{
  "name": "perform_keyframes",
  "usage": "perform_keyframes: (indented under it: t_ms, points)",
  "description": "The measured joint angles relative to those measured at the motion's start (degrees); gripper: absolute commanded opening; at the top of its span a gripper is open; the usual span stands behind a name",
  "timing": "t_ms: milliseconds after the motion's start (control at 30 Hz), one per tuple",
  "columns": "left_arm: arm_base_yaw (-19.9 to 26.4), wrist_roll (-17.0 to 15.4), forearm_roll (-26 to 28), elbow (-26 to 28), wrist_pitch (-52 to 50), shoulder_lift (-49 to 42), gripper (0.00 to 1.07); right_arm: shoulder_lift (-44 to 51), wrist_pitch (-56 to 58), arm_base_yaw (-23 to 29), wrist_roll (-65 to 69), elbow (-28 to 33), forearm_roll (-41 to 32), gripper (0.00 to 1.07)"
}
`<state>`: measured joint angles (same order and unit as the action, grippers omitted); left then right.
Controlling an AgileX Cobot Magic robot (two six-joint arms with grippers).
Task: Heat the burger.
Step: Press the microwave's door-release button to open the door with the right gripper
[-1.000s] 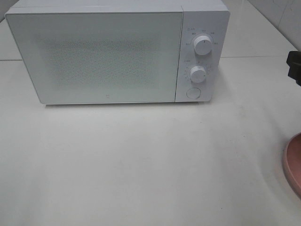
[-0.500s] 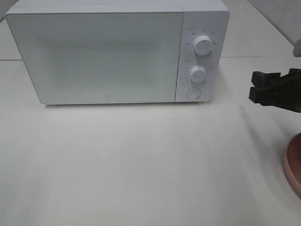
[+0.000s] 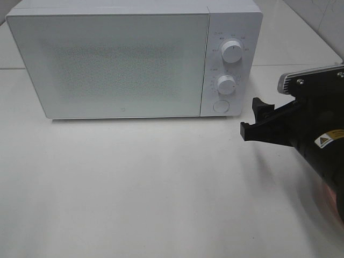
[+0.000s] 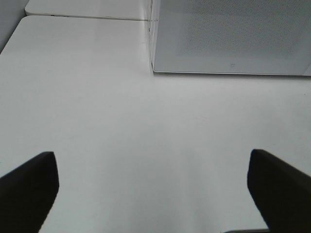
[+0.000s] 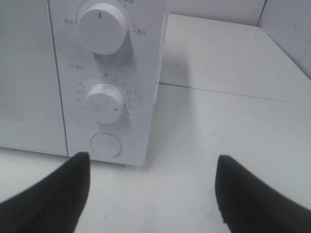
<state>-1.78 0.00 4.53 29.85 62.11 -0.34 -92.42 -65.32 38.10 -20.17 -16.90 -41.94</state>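
Burger is not in view anywhere, so it is probably already inside. Left gripper hovers over the bare counter, fingers spread wide, holding nothing. Microwave stands toward the counter's back edge, door shut. Right gripper, near the right edge, fingers apart and empty, faces the lower timer knob. Only timing seems to remain.
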Motion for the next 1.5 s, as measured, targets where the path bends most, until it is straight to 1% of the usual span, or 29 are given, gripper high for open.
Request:
perform_keyframes:
  t_ms: [33,67,100,167,200,233,367,667,833,900,933,967,1000,1067,1100,1133,1167,1267,1333,1433,1467,1500]
  points:
    - [0.0,0.0,0.0,0.0,0.0,0.0,0.98,0.0,0.0,0.0,0.0,0.0,0.0,0.72]
    - [0.0,0.0,0.0,0.0,0.0,0.0,0.98,-1.26,-1.15,2.29,-0.06,-0.11,-2.23,0.72]
    - [0.0,0.0,0.0,0.0,0.0,0.0,0.98,-1.26,-1.15,2.29,-0.06,-0.11,-2.23,0.72]
    - [0.0,0.0,0.0,0.0,0.0,0.0,0.98,-2.69,-2.01,5.67,-0.06,-0.86,-5.56,0.72]
    - [0.0,0.0,0.0,0.0,0.0,0.0,0.98,-2.69,-2.01,5.67,-0.06,-0.86,-5.56,0.72]
    - [0.0,0.0,0.0,0.0,0.0,0.0,0.98,-3.67,-2.18,7.33,-0.11,-1.72,-7.28,0.72]
    - [0.0,0.0,0.0,0.0,0.0,0.0,0.98,-5.79,-2.18,9.57,-0.11,-3.32,-8.71,0.72]
    - [0.0,0.0,0.0,0.0,0.0,0.0,0.98,-6.76,-1.55,9.91,-0.06,-4.98,-9.11,0.71]
    - [0.0,0.0,0.0,0.0,0.0,0.0,0.98,-6.76,-1.15,9.91,2.06,-4.98,-9.22,0.68]
    - [0.0,0.0,0.0,0.0,0.0,0.0,0.98,-6.76,-1.09,9.91,8.37,-4.98,-9.22,0.64]
    - [0.0,0.0,0.0,0.0,0.0,0.0,0.98,-6.76,-1.09,9.91,8.37,-4.98,-9.22,0.64]
    - [0.0,0.0,0.0,0.0,0.0,0.0,0.98,-6.76,-1.09,9.91,10.71,-4.98,-9.28,0.61]
    - [0.0,0.0,0.0,0.0,0.0,0.0,0.98,-6.76,-1.09,9.91,10.71,-4.98,-9.28,0.61]
    - [0.0,0.0,0.0,0.0,0.0,0.0,0.98,-6.88,-1.03,9.91,21.72,-4.98,-9.28,0.53]
    - [0.0,0.0,0.0,0.0,0.0,0.0,0.98,-6.88,-1.03,9.91,21.72,-4.98,-9.28,0.53]
    - [0.0,0.0,0.0,0.0,0.0,0.0,0.98,-6.88,-1.03,9.91,24.87,-4.98,-9.28,0.51]
    - [0.0,0.0,0.0,0.0,0.0,0.0,0.98,-6.88,-0.97,9.91,30.77,-4.98,-9.28,0.47]
    - [0.0,0.0,0.0,0.0,0.0,0.0,0.98,-6.88,-0.92,9.91,33.4,-4.98,-9.28,0.44]
    - [0.0,0.0,0.0,0.0,0.0,0.0,0.98,-6.93,-0.8,9.91,45.95,-4.98,-9.28,0.35]
    - [0.0,0.0,0.0,0.0,0.0,0.0,0.98,-6.93,-0.8,9.91,49.1,-4.98,-9.28,0.32]
    - [0.0,0.0,0.0,0.0,0.0,0.0,0.98,-6.93,-0.8,9.91,54.43,-4.98,-9.28,0.28]
    - [0.0,0.0,0.0,0.0,0.0,0.0,0.98,-6.93,-0.8,9.91,57.3,-4.98,-9.28,0.26]
